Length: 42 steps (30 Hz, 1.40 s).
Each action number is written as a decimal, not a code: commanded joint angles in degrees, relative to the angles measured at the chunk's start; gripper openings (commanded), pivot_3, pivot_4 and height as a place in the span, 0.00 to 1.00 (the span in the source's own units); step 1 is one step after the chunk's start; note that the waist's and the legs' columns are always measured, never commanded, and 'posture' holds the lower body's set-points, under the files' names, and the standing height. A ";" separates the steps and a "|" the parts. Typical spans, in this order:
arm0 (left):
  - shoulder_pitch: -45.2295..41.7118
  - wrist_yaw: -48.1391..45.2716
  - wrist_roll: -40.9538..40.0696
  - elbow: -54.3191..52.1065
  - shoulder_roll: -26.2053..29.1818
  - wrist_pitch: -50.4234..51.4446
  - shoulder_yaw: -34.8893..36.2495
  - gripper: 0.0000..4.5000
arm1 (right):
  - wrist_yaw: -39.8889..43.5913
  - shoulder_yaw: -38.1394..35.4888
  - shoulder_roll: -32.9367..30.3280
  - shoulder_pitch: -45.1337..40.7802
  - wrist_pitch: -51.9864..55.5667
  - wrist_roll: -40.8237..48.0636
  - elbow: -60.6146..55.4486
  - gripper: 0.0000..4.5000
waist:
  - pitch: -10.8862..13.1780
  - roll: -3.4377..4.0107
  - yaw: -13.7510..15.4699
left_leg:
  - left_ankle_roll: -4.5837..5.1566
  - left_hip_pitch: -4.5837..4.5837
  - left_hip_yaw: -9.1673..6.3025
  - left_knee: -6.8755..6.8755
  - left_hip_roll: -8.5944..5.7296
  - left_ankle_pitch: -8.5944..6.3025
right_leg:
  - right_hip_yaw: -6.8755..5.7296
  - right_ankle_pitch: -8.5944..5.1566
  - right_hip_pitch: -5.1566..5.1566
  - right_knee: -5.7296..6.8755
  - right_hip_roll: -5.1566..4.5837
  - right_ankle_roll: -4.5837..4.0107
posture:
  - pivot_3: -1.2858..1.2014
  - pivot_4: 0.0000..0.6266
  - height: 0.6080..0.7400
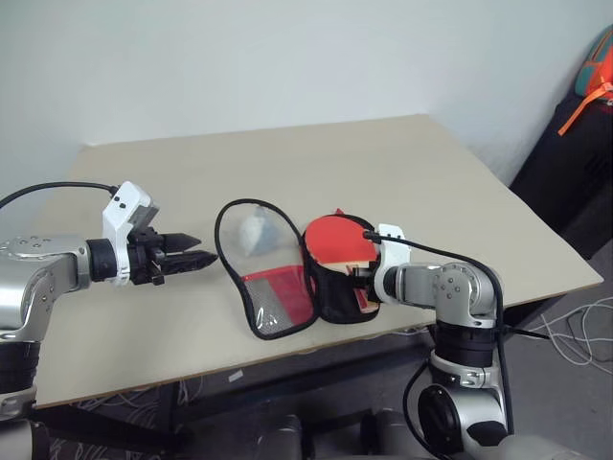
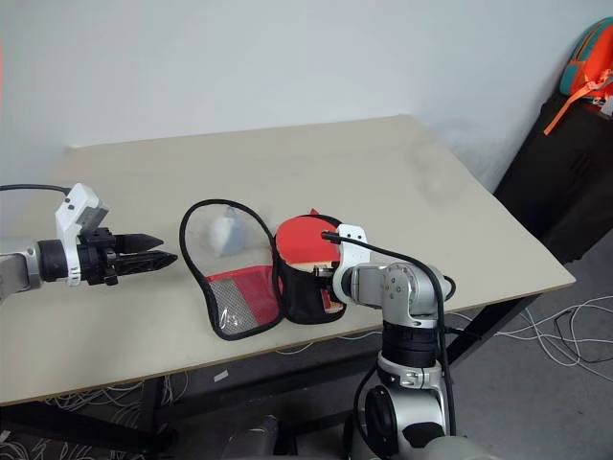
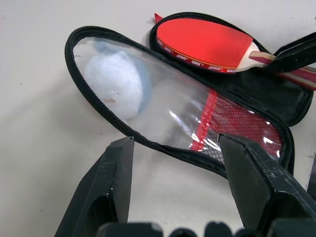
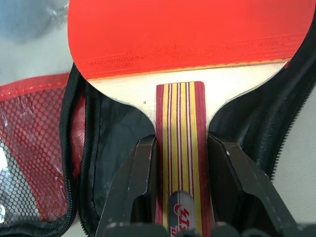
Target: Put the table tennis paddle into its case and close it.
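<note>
The case (image 1: pixel 280 299) lies unzipped and spread open on the table, its clear and red-mesh flap to the left and its black half (image 1: pixel 337 299) to the right. The table tennis paddle (image 1: pixel 337 238) rests with its red face over the far end of the black half. My right gripper (image 4: pixel 180 144) is shut on the striped wooden handle (image 4: pixel 180 128), at the near end of that half. My left gripper (image 1: pixel 196 251) hangs open left of the case, fingers (image 3: pixel 111 173) pointing at the flap's zipper rim, apart from it.
A whitish wad (image 1: pixel 257 233) shows through the clear part of the flap. The beige table (image 1: pixel 412 172) has bare room behind and to the right. An orange and teal bag (image 1: pixel 599 72) sits on dark furniture at far right; cables (image 1: pixel 575 331) lie on the floor.
</note>
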 commanded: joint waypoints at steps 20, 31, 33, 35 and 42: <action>-0.40 0.06 0.10 -1.53 -0.01 -0.78 0.96 0.64 | -0.95 2.16 1.77 -1.12 -2.91 -5.86 -0.14 0.69 | 0.00 0.00 -0.07 | 0.00 0.01 0.01 -0.01 0.02 0.00 | 0.00 0.00 -0.01 0.00 0.01 0.00 | 0.52 0.00 0.88; -0.64 0.16 0.05 -1.36 -0.12 -0.56 0.77 0.64 | 5.27 1.98 -0.64 -3.81 -3.72 -1.46 -0.39 0.99 | 0.00 0.00 -0.23 | 0.00 0.01 0.02 -0.01 0.04 0.00 | 0.01 0.00 -0.02 0.00 0.04 0.00 | 0.52 0.00 0.88; -0.78 0.16 0.07 -1.00 -0.10 -0.48 0.79 0.64 | 8.73 1.37 -3.88 -5.14 -3.12 0.34 -0.70 0.99 | 0.00 0.00 -0.33 | 0.00 0.00 0.02 0.00 0.03 0.00 | 0.01 0.00 -0.02 0.00 0.04 0.00 | 0.52 0.00 0.88; -1.00 -0.09 0.15 -0.31 0.03 -0.68 0.86 0.64 | 13.94 2.95 -9.77 -6.22 -3.91 2.86 -1.21 0.99 | 0.00 0.00 -0.24 | 0.01 0.01 -0.01 0.00 0.02 0.00 | 0.00 0.00 0.01 -0.02 0.03 0.00 | 0.52 0.00 0.88; -1.53 -1.01 1.74 2.98 1.00 -2.36 0.57 0.64 | 23.81 6.65 -23.89 -7.78 -8.62 6.03 1.32 0.99 | -0.02 -0.05 -0.35 | 0.02 0.06 -0.06 -0.02 -0.01 0.00 | 0.00 -0.01 0.06 -0.07 0.03 -0.01 | 0.52 0.00 0.88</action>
